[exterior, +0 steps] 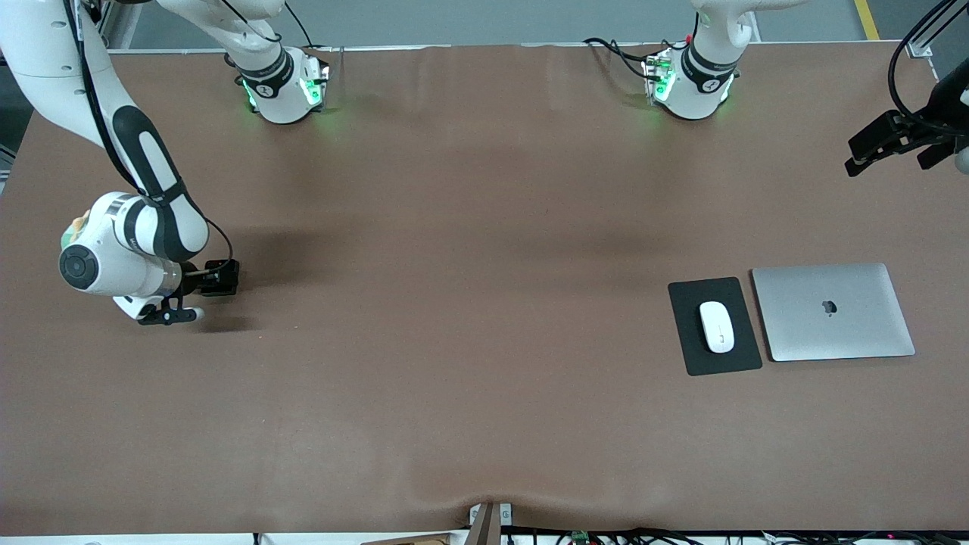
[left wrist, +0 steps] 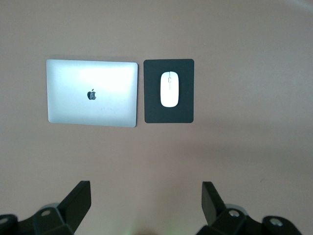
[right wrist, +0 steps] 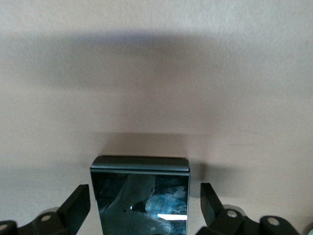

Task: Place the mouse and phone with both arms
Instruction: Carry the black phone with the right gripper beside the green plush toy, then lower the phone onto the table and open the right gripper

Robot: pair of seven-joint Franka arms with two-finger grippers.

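The mouse [exterior: 716, 326] already lies on the dark mat [exterior: 714, 325], which sits just beside the closed silver laptop [exterior: 833, 312] toward the left arm's end of the table, so by the look of it that half of the job is done and the phone is what remains. The left gripper [left wrist: 146, 200] hangs high near the edge of the table [exterior: 454, 303], its fingers spread wide with nothing between them, the mat and laptop in plain view below it; this arm seems to be waiting. The right gripper [right wrist: 145, 203] is low over bare table at the right arm's end, and its wrist view shows the phone [right wrist: 140, 196] lying between the two black fingers [right wrist: 76, 205] with a visible gap on each side — spread wider than the phone and not gripping it. Whether the phone rests flat on the cloth or is tilted up at one edge I cannot tell. If the step in hand is letting go, the sound way is to lift straight up without any sideways drift, so neither finger catches an edge and skews the phone; if it is a pickup instead, centre first, then close evenly on the long sides.
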